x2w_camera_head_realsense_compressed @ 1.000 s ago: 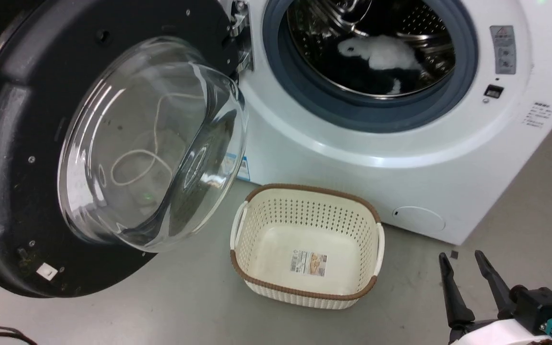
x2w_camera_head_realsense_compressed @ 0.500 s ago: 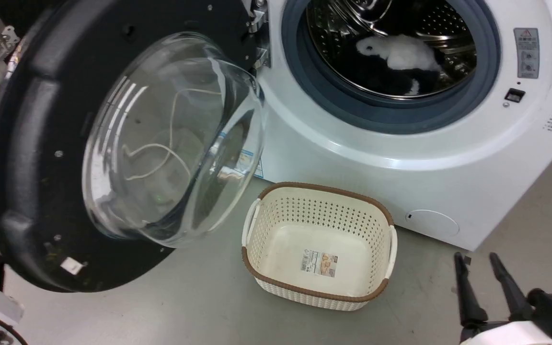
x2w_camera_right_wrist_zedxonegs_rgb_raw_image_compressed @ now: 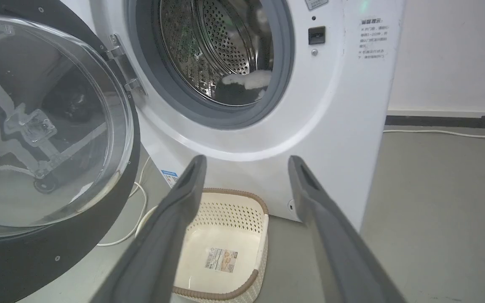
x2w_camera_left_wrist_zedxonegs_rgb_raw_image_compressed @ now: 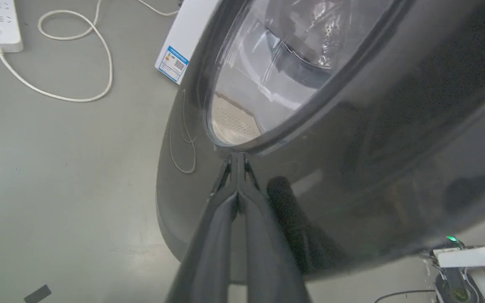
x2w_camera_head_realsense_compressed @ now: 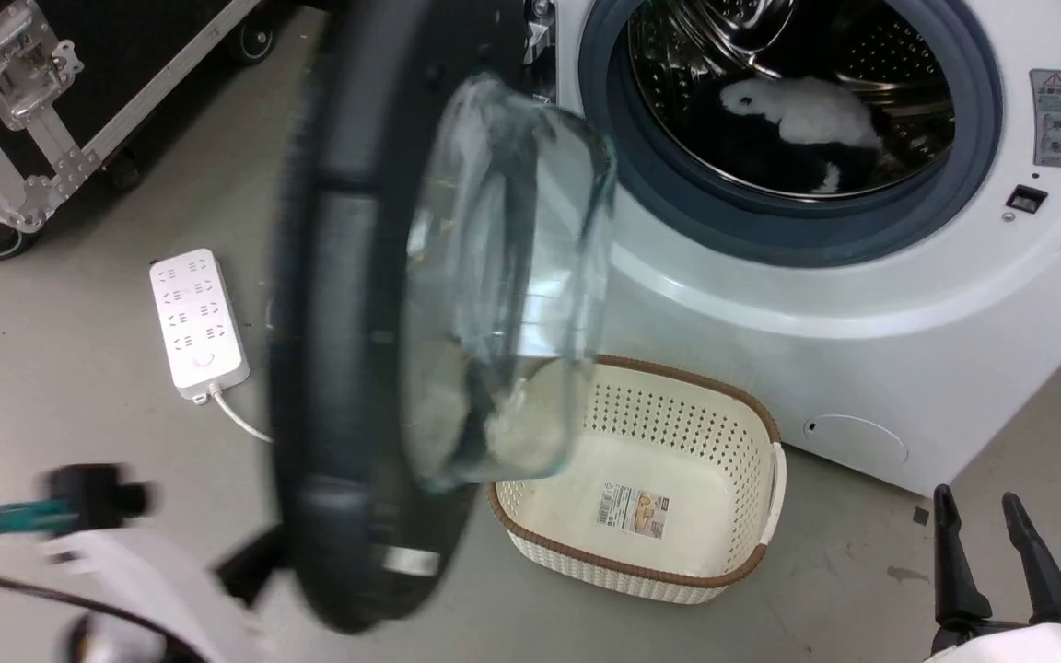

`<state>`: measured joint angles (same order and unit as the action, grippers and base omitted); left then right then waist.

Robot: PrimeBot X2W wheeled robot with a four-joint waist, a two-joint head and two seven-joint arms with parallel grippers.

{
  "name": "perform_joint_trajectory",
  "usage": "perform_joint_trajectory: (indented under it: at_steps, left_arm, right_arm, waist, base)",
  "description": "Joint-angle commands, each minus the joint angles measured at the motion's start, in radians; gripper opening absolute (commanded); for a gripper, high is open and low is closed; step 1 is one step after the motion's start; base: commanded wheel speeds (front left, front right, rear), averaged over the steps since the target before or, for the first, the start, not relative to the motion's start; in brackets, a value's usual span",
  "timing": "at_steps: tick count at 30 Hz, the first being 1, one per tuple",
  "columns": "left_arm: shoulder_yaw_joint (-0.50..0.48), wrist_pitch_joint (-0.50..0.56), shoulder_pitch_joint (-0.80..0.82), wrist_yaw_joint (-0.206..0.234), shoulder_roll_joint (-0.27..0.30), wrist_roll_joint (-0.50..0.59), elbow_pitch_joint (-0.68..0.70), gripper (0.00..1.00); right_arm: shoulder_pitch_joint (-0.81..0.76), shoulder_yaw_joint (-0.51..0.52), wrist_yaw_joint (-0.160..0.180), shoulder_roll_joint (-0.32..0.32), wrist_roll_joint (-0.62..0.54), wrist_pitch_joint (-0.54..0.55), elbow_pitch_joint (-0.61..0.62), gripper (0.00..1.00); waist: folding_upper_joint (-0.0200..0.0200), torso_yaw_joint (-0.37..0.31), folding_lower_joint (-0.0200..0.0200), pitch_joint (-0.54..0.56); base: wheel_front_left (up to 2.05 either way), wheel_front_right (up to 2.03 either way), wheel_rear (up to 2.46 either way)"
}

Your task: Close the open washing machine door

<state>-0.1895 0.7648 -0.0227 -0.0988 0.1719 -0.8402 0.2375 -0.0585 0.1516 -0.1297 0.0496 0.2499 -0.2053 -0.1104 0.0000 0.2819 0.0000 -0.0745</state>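
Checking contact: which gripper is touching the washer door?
The left gripper, fingers shut, tips on the glossy outer face of the door. The right gripper is open, away from it.

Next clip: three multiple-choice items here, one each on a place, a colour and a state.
1. The laundry basket sits: A) on the floor before the washing machine; B) on a shelf; C) atop the machine.
2. Its rim is: A) blue; B) brown; C) red.
3. The right gripper is: A) shut on the basket; B) shut empty; C) open.
Key: 1A, it stands on grey floor at the machine's front; 2B, a brown band tops cream walls; 3C, its fingers stand wide apart.
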Motion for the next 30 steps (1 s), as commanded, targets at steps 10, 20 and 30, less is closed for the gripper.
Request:
perform_joint_trajectory:
  at_steps: [10,20,30]
  left_arm:
    - [0.330,0.093,0.063,-0.018,-0.032,-0.108,0.116,0.00]
    - [0.609,-0.044,0.326,-0.029,0.005,-0.135,-0.020,0.00]
    - [0.772,-0.284,0.618,-0.032,0.026,-0.074,-0.319,0.00]
  right_arm:
    - [0.038,0.049,-0.001,0.001,0.040,-0.030,-0.026,1.00]
    - [0.070,0.074,-0.001,0.001,0.086,-0.051,-0.040,1.00]
    - [0.082,0.074,-0.001,0.001,0.120,-0.057,-0.050,1.00]
  waist:
    - [0.0000,-0.065,0.0000,-0.033]
    - [0.0000,-0.236,0.0000,-0.092]
    - [0.0000,-0.388,0.0000,-0.126]
  base:
    - [0.00,0.00,0.00]
    - [0.00,0.00,0.00]
    - [0.00,0.00,0.00]
